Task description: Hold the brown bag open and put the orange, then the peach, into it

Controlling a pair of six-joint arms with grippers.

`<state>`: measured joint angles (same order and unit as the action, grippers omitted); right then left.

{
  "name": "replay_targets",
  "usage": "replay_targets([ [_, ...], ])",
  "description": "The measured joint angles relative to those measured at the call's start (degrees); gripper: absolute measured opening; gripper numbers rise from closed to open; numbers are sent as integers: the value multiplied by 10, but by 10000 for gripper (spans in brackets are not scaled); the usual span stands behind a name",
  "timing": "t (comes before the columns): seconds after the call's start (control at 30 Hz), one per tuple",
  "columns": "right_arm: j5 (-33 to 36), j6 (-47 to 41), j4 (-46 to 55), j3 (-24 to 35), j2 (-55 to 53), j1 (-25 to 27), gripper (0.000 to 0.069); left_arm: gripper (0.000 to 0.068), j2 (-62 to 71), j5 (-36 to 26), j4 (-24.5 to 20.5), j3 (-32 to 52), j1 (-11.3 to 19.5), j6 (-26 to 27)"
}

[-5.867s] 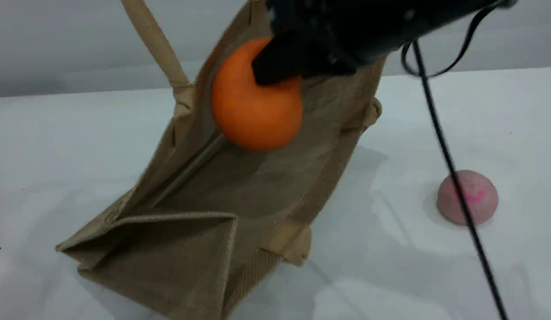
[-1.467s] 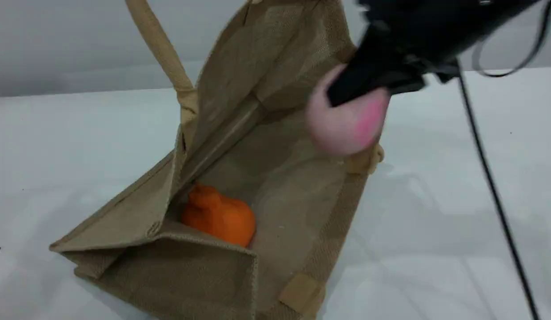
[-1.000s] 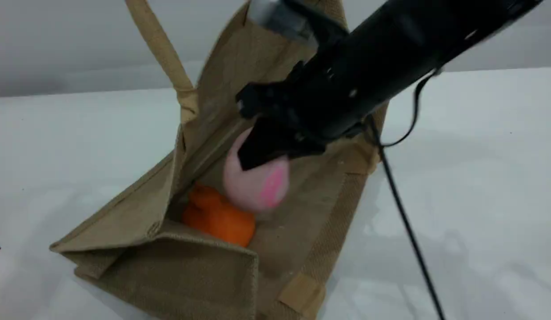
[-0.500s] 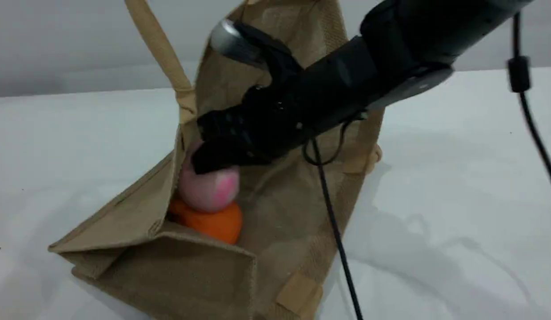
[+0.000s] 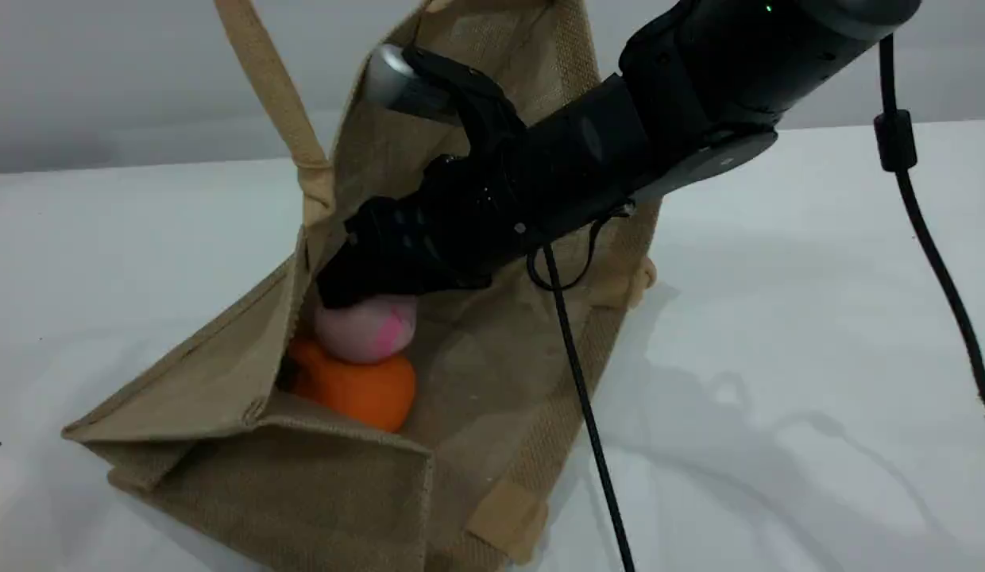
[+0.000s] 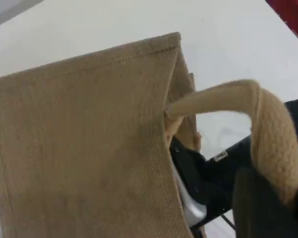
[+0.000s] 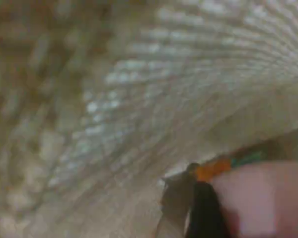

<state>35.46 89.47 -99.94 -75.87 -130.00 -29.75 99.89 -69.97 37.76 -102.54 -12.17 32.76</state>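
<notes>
1. Deep inside the brown bag (image 5: 222, 397), at its lower-left inner corner, lies the orange (image 5: 357, 393), knobby end pointing left twd the side wall.
2. Peach (image 5: 369, 330) sits directly on top of the orange, touching it, magenta blotch facing right. Both fruit are w/in the bag, just behind its folded end panel in the scene view.
3. Right gripper (image 5: 341, 294) reaches far into the bag mouth from upper right & rests against the peach's top. Right wrist view shows one dark fingertip just beside the pink skin, w/ a sliver of orange behind. Whether its jaws are parted or gripping the peach can't be told: the black body hides the tips.
4. Bag lies slanted on the white table (image 5: 778, 278), lower wall on the surface, upper wall raised so the mouth gapes twd the top right.
5. Rope handle (image 6: 268, 129) on the raised wall runs up out of the scene view's top edge. Left wrist view shows it looped over the left gripper (image 6: 260, 208), whose fingers are closed together on it, holding that wall up.
6. Black cable (image 5: 588, 413) hangs from the right arm across the bag's lower edge & down twd the table front.
</notes>
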Motion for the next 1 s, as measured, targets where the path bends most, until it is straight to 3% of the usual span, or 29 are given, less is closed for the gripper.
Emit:
replay_targets([
  [0.17, 5, 6, 0, 0, 4, 0, 469, 88, 0, 0, 2, 0, 0, 0],
  [0.33, 37, -8, 0, 0, 4, 1, 472, 88, 0, 0, 2, 0, 0, 0],
  [0.6, 32, -9, 6, 0, 7, 21, 472, 88, 0, 0, 0, 0, 0, 0],
  [1.0, 15, -22, 91, 0, 54, 40, 472, 88, 0, 0, 0, 0, 0, 0],
])
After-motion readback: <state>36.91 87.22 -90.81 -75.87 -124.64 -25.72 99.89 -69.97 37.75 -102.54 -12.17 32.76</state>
